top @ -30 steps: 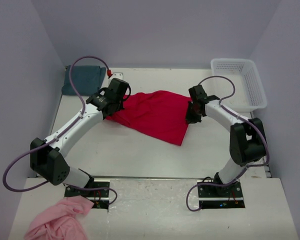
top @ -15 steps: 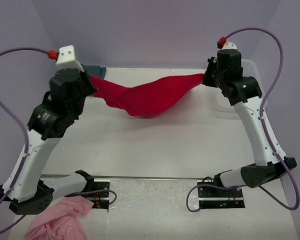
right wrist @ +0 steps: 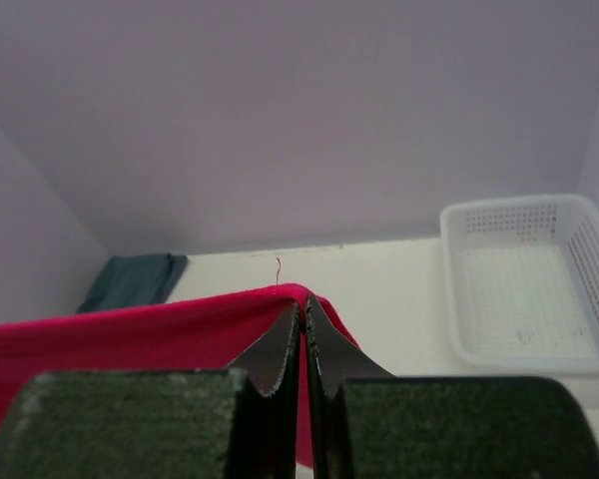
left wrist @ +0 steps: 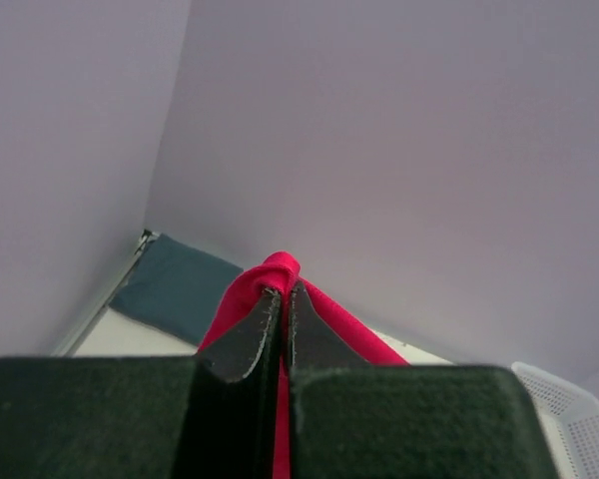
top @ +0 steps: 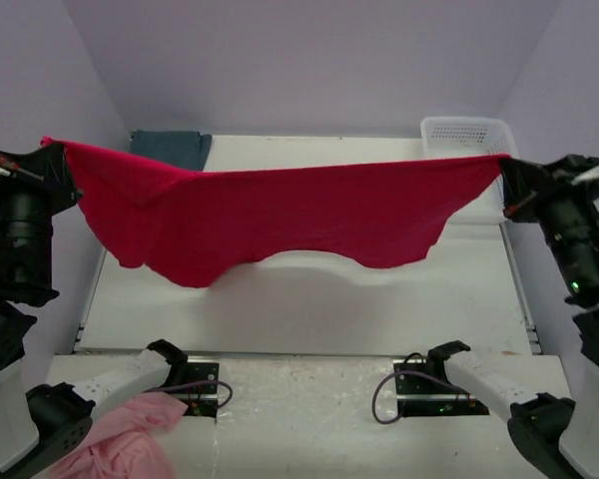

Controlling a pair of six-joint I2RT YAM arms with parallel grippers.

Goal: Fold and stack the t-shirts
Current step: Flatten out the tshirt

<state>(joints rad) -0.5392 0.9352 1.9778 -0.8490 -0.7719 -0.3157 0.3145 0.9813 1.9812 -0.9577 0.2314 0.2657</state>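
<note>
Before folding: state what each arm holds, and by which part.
The crimson red cotton t-shirt, stretched mid-air: left fingers pinch one top corner, right fingers the opposite.

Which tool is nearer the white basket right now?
Right. The right tool holds a corner of the red t-shirt raised just beside the basket. The left tool grips the opposite corner far off, by the teal t-shirt.

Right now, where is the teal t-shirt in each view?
Top external: teal t-shirt far left, behind the stretched red t-shirt.
Left wrist: teal t-shirt lower left, beside the fingers.
Right wrist: teal t-shirt left of centre.
Shared landmark: the white basket, in all three views.
</note>
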